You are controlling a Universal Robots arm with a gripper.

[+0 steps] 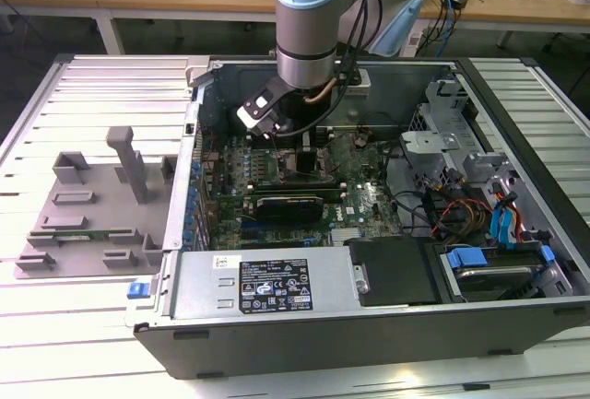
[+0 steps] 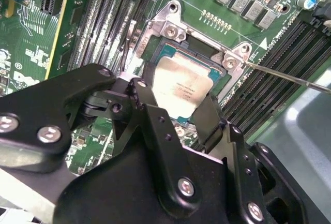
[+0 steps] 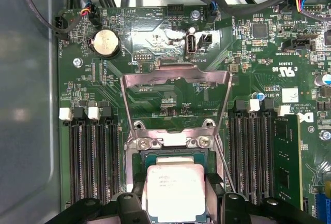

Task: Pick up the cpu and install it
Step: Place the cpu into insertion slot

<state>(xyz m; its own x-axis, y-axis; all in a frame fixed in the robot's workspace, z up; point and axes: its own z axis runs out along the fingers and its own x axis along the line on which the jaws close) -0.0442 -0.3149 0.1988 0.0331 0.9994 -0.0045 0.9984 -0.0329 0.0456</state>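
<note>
Inside the open case (image 1: 323, 344), the arm (image 1: 309, 21) reaches down over the green board (image 1: 369, 201). Its gripper (image 3: 176, 195) is low above the socket (image 3: 173, 141).

In both wrist views the cpu (image 3: 176, 188) lies between the two black fingers (image 3: 136, 193), silver top plate facing up. The fingers are drawn in narrowly, one against each opposite edge of the chip, so they appear to have it clamped. The contact itself is partly hidden by the fingers.

The cpu is directly over the socket opening and lined up squarely with it. I cannot tell whether it is resting in the socket or held just above it.

The metal plate (image 3: 176, 74) of the socket stands swung open on the far side of the cpu. A thin lever (image 2: 289, 76) sticks out to one side. Rows of black slots (image 3: 90, 157) run along both sides of the socket, and a round battery (image 3: 107, 43) sits further up the board.

In the exterior view, a grey tray (image 1: 55, 233) lies on the table (image 1: 55, 325) outside the case, on the exterior view's left.
</note>
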